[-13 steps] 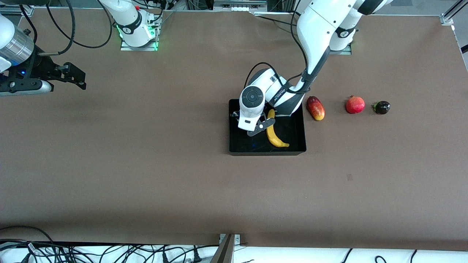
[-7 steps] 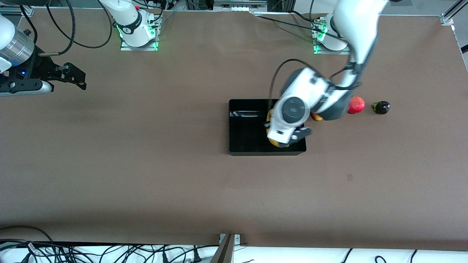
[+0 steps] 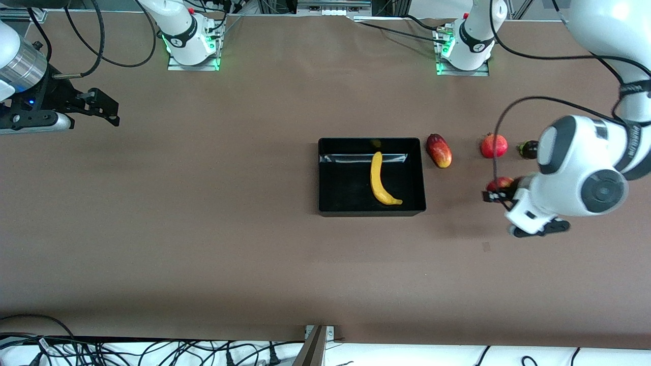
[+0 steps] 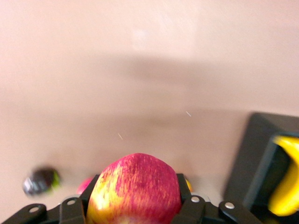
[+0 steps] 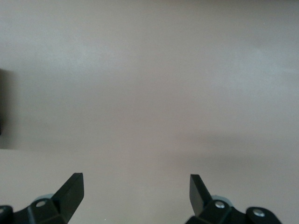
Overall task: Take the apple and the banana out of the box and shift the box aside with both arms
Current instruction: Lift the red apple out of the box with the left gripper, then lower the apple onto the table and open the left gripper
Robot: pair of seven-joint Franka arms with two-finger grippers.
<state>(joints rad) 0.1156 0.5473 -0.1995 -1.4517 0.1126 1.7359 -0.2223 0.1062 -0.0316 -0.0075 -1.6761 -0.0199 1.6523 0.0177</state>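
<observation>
- Clamping the apple (image 4: 134, 189) between its fingers, the left hand (image 3: 496, 195) hangs over bare worktop (image 3: 203, 229), toward the left arm's end from the box (image 3: 328, 175).
- Banana (image 3: 379, 180) lies inside the box.
- Right hand (image 5: 135, 191) waits, spread wide, above worktop.

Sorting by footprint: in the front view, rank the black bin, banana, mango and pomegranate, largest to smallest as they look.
1. black bin
2. banana, lying in the bin
3. mango
4. pomegranate, only slightly smaller than the mango
</observation>
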